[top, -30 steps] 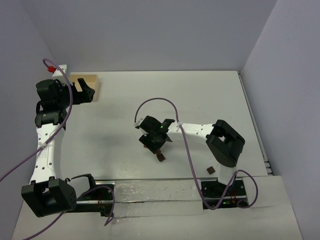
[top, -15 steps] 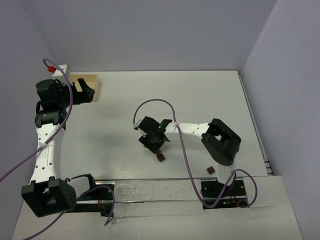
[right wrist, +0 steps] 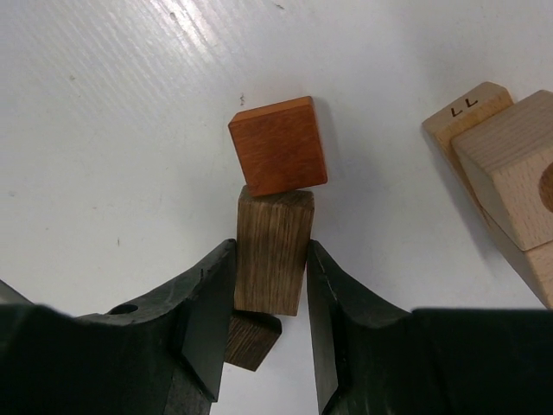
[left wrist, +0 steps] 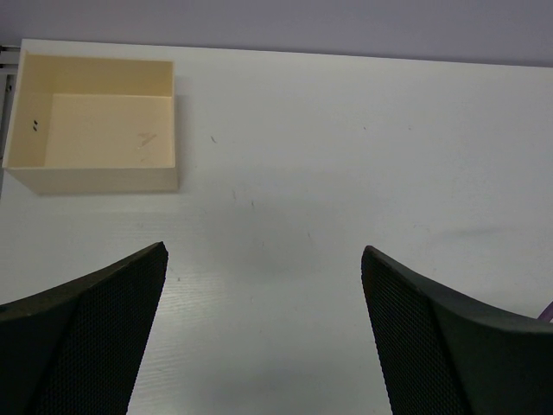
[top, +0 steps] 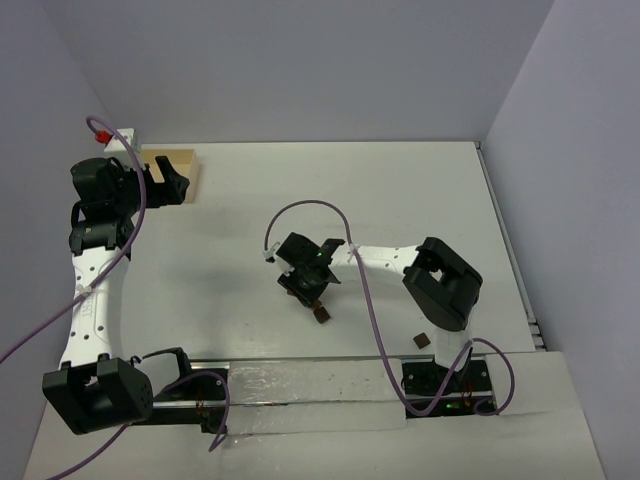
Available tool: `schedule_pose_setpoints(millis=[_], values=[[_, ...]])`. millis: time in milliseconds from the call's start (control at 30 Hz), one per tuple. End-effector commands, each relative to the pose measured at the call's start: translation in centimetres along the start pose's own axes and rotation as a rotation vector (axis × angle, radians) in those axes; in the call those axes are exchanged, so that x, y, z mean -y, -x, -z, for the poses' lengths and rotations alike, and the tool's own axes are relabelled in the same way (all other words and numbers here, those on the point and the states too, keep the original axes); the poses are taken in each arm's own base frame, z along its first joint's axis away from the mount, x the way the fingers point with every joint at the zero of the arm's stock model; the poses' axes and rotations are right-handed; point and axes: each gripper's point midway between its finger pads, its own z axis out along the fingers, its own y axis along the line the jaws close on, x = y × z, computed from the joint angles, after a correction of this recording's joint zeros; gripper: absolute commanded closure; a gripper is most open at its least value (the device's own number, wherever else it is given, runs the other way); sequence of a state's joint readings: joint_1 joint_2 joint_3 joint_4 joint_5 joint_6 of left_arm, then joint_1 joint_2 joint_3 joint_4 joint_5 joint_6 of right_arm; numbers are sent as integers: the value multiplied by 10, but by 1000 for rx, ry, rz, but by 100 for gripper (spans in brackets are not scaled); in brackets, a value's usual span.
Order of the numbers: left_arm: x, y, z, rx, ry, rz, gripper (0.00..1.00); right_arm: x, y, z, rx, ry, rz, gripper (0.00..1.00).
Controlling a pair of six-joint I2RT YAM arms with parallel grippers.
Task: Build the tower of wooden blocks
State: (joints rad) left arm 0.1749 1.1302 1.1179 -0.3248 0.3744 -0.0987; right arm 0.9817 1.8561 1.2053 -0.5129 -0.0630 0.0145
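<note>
Right wrist: reddish-brown block (right wrist: 278,145) abuts dark block (right wrist: 272,251).

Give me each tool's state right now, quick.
Left tool: open, empty.
Right tool: closed on the dark brown block.

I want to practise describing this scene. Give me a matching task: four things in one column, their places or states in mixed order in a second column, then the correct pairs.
Things:
1. reddish-brown block
2. dark brown block
3. pale wooden box
4. left gripper

Places or states:
A. jaws wide apart, holding nothing
B. between the fingers of the right gripper
C. open-topped, nothing inside
D. just beyond the fingertips, not gripped

Pairs: 1-D, 2-B, 3-C, 4-A
</note>
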Motion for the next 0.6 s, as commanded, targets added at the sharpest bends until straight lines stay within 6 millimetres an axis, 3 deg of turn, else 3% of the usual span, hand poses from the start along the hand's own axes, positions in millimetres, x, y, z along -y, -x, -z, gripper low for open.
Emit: schedule_pose_setpoints(millis=[0,167,267,433,567], values=[[7,30,11,83,-21,-40,1,-9,8,12,28,45,38,69],[13,29,12,83,-54,-41,1,-6,25,55,94,39,157,83],[25,27,12,71,-126,-55,1,0,41,84,145,9,246,100],[39,23,10,53,-220,-69,1,10,47,122,179,-31,408,100],[48,20,9,34,-288,-80,1,26,46,133,173,-70,523,100]])
